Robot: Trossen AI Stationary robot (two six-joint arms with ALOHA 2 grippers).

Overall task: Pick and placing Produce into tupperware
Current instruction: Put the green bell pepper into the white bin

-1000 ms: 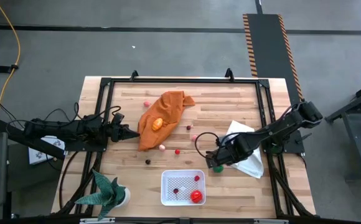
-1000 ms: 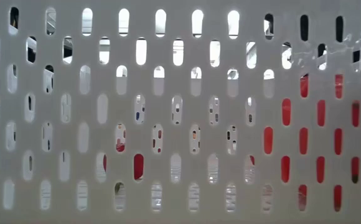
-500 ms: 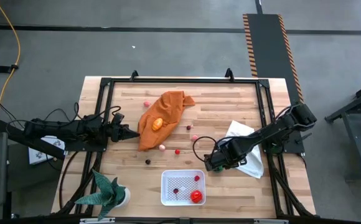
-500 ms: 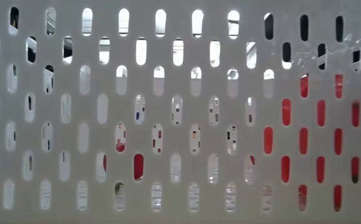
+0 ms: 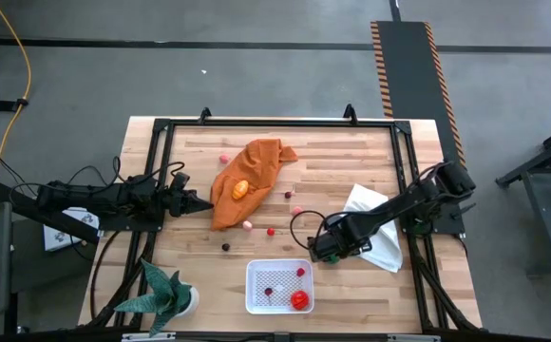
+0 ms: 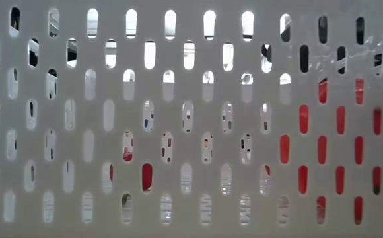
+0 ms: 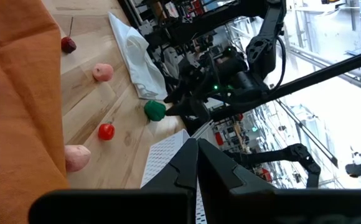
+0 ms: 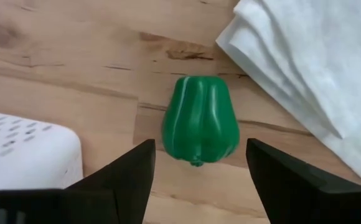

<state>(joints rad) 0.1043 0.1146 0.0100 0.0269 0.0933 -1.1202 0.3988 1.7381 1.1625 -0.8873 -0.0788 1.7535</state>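
Green pepper (image 8: 200,119) lies beside white cloth (image 8: 317,68).

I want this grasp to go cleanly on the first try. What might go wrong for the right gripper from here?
The right gripper is open with the green pepper ahead of its fingertips, not yet between them. Being rounded, the pepper may squirt or roll away as the fingers close. The white folded cloth lies close beside it, so a finger might snag its edge. The tupperware corner sits near the other finger and could be nudged.
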